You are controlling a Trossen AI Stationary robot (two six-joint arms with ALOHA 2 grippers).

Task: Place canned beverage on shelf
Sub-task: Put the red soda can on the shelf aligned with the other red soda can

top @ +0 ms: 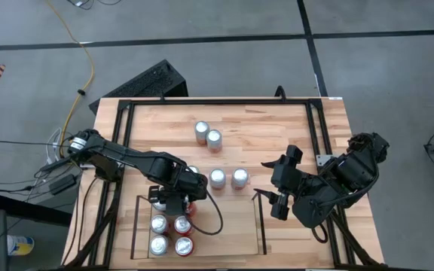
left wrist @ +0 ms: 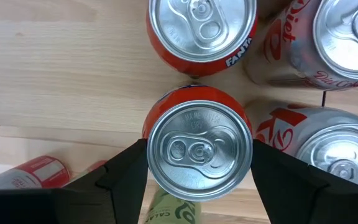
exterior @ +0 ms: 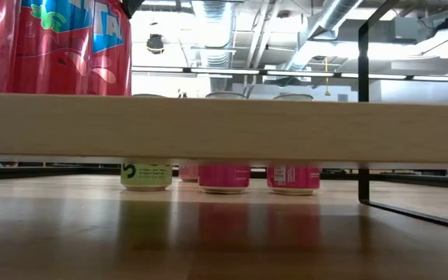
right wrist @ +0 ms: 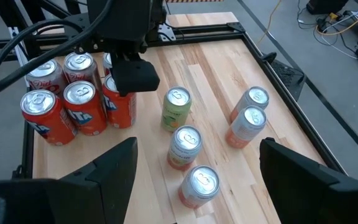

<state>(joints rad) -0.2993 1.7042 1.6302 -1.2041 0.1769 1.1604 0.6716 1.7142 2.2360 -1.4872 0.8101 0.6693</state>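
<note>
1. The left gripper pinches an orange soda can, upright between its fingers, over the shelf.
2. Just beyond it stands a Fanta can; seemingly two Diet Coke cans stand alongside.
3. The right gripper hangs spread, empty, beside the shelf.

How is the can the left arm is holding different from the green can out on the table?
The held can is orange-red; the green can is pale green. The held can sits between the left gripper's fingers, up on the shelf beside other cans; the green can stands alone on the open table with nothing touching it. Both stand upright, with silver tops and unopened tabs.
</note>
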